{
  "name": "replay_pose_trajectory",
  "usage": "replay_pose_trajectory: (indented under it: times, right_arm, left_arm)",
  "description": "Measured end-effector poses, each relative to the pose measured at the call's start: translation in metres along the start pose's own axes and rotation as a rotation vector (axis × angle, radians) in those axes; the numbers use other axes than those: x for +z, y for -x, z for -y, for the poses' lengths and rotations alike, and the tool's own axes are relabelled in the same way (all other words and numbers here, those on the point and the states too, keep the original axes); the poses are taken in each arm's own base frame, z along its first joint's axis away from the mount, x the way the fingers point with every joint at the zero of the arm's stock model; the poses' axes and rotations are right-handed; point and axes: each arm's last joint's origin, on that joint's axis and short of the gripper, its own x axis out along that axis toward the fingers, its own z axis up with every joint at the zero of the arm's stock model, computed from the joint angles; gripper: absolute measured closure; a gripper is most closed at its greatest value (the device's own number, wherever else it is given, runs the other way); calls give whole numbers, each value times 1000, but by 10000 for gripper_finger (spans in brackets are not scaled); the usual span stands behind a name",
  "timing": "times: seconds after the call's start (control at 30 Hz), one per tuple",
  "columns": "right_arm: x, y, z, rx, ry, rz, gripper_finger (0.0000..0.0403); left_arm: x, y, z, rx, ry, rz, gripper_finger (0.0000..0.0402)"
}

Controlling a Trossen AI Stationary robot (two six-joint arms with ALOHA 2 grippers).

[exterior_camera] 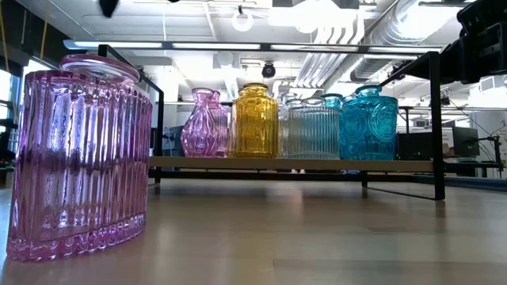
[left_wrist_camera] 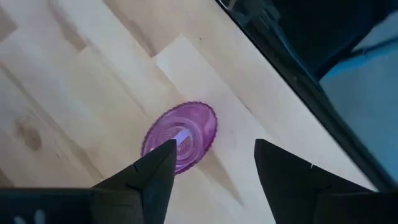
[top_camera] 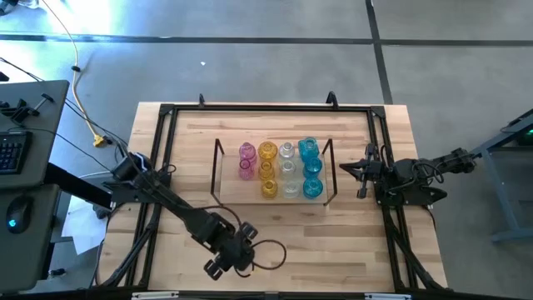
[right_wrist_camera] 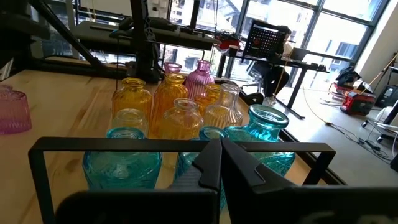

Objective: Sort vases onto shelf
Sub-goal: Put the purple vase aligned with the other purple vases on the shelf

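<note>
Obs., left to right.

My left gripper [left_wrist_camera: 211, 168] hangs over the front-left part of the table [top_camera: 150, 250], fingers [left_wrist_camera: 149, 180] spread wide apart, nothing between them. Directly below it in the left wrist view: a lone pink vase [left_wrist_camera: 180, 135], upright on the bare wood, mouth up, sitting under one finger rather than centred in the gap. Same vase fills the near left of the low view [exterior_camera: 79, 158]; ribbed walls, flattish body, rim on top.

Handling, my judgement: glass, so stiff, brittle, slick. Ribs should give the pads some bite. Prob. light enough for one arm, but a hard squeeze or a knock on neighbours could chip it. Best hold: across the narrow sides of the body just under the rim, pads on the ribs, not on the lip. Need to re-centre over the mouth before closing.

Centre: shelf [top_camera: 229, 193] w/ wire end frames carries the rest in colour columns — pink vases [top_camera: 246, 160], amber vases [top_camera: 267, 169], clear vases [top_camera: 288, 171], blue vases [top_camera: 311, 169]. Pink column is shortest and has free board at its front end; likely target slot. Tight spacing beside amber col., so approach from the open left side.

Right: my right gripper [right_wrist_camera: 221, 155] waits just beside the shelf's right frame, fingers pressed together, holding nothing.
</note>
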Motion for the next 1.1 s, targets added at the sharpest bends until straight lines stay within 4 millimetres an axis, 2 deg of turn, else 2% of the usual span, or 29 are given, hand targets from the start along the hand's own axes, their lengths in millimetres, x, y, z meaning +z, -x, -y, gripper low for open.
replay_pose_trajectory:
  times: [0.27,0.43,0.7,1.1]
  right_arm:
    - [0,0,0,1,2,-4,403]
    - [0,0,0,4,2,-3,403]
    - [0,0,0,5,2,-3,403]
    - [0,0,0,7,3,-3,403]
  left_arm:
    - [-2,-26,5,31,-143,-81,233]
    - [-3,-35,8,97,-242,-119,244]
    - [-3,-35,10,103,-274,-127,269]
    - [-3,-35,10,102,-289,-129,372]
